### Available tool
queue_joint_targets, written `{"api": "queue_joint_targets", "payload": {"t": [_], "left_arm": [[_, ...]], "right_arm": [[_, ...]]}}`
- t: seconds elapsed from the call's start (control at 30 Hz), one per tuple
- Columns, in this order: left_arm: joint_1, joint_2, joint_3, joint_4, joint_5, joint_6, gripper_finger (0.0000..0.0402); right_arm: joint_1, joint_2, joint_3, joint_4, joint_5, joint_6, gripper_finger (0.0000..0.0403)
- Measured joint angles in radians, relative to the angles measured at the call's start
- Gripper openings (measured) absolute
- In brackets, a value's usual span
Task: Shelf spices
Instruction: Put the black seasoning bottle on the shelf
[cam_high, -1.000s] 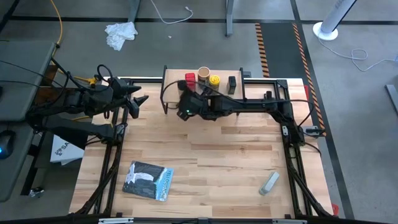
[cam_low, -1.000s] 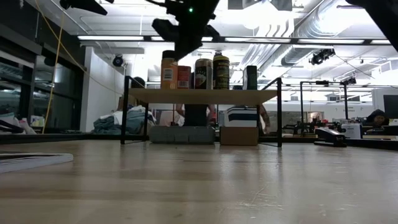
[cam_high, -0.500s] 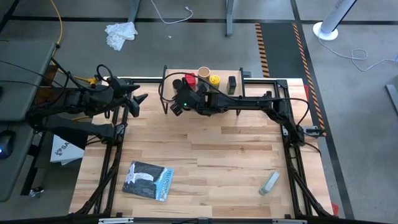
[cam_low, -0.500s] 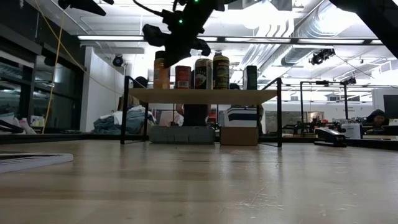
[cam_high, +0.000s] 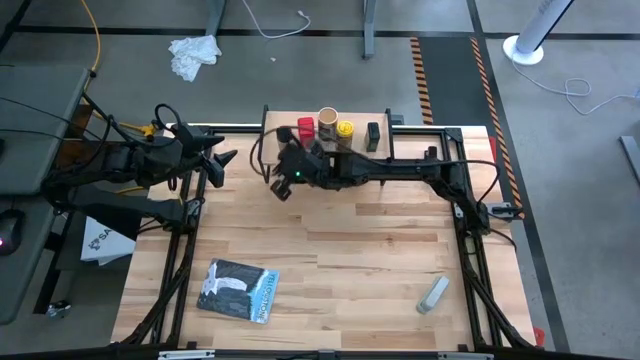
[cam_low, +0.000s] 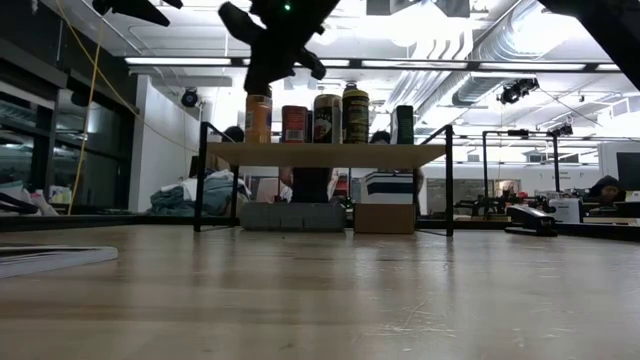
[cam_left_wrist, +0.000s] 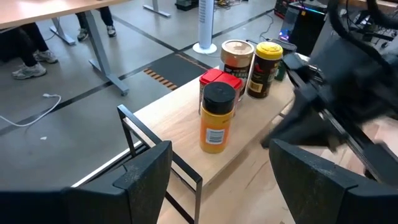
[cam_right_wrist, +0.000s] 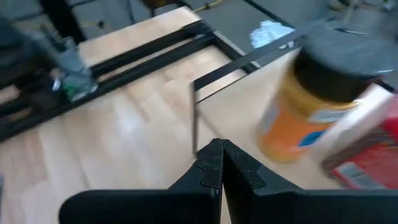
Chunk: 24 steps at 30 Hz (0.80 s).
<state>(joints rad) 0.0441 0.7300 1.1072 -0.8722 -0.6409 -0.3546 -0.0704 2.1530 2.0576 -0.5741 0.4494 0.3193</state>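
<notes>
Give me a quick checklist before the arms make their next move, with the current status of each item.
1. All five spices on the shelf: ok.
2. Amber jar upright at the shelf's end: ok.
3. Red tin, tan cylinder, yellow jar, black tin upright: ok.
4. Right gripper fingers shut, holding nothing: ok.
5. Left gripper open, waiting at the table's left edge: ok.
6. Right gripper clear of the jar: cannot tell.

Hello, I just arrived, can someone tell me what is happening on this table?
A two-armed robot is putting spices on a small wooden shelf. Five containers stand on top in a row: amber jar, red tin, tan cylinder, yellow jar and black tin. The right gripper is shut and empty, just off the shelf's end near the amber jar. The left gripper waits open at the table's left edge.
</notes>
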Motion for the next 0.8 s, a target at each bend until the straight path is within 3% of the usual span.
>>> {"api": "queue_joint_targets", "payload": {"t": [0.23,0.7,0.8], "left_arm": [[0.0,0.0,0.0,0.001,-0.006,0.0,0.0266],[0.0,0.001,0.0,0.002,-0.01,-0.01,0.0266],[0.0,0.001,0.0,0.002,-0.011,-0.01,0.0266]], "right_arm": [[0.001,0.008,-0.008,0.029,0.074,-0.032,0.0],[-0.098,0.01,-0.013,0.126,0.125,-0.094,0.0],[-0.113,0.01,-0.009,0.131,0.068,-0.087,0.0]]}}
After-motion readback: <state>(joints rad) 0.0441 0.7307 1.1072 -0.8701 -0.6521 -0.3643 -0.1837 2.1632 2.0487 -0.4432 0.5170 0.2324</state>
